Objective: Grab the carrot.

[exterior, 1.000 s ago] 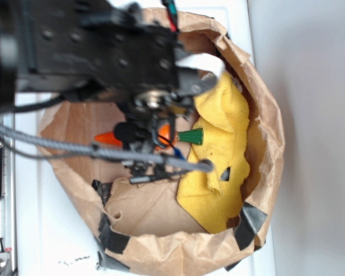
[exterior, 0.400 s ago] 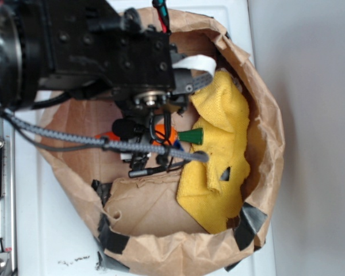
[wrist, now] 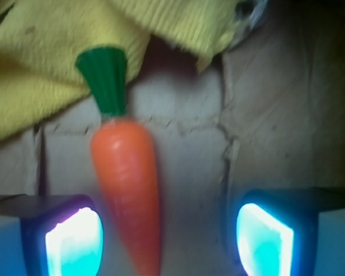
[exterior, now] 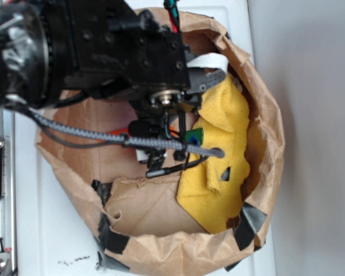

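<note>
In the exterior view, the black arm (exterior: 103,52) reaches from the upper left over a crumpled brown paper bag (exterior: 161,241) that lies on a white bench (exterior: 52,230). The bag's edge is patched with dark tape (exterior: 112,236) at the lower left and lower right. A yellow terry cloth (exterior: 218,172) is bunched along the right inside of the bag. The tool (exterior: 161,146) hangs inside the bag just left of the cloth, with a grey braided cable (exterior: 103,137) running across in front of it. Of the carrot (exterior: 194,135) only a bit of the green stem cap shows here, at the cloth's left edge, with a sliver of orange just beside it under the tool and some of the orange tip to the left of the tool; the rest is hidden by the arm.

In the wrist view, the carrot (wrist: 126,172) lies on the brown paper floor of the bag, its green stem cap pointing up toward the yellow cloth (wrist: 46,69) and touching or overlapping the cloth's edge. Its tapered tip points down toward the bottom of the frame. The tool (wrist: 169,238) is released: its two fingers, with glowing pale blue pads (wrist: 75,241), stand well apart. The carrot's lower half sits between them, just beside the left-hand pad and clear of the right-hand one. Nothing is gripped.
</note>
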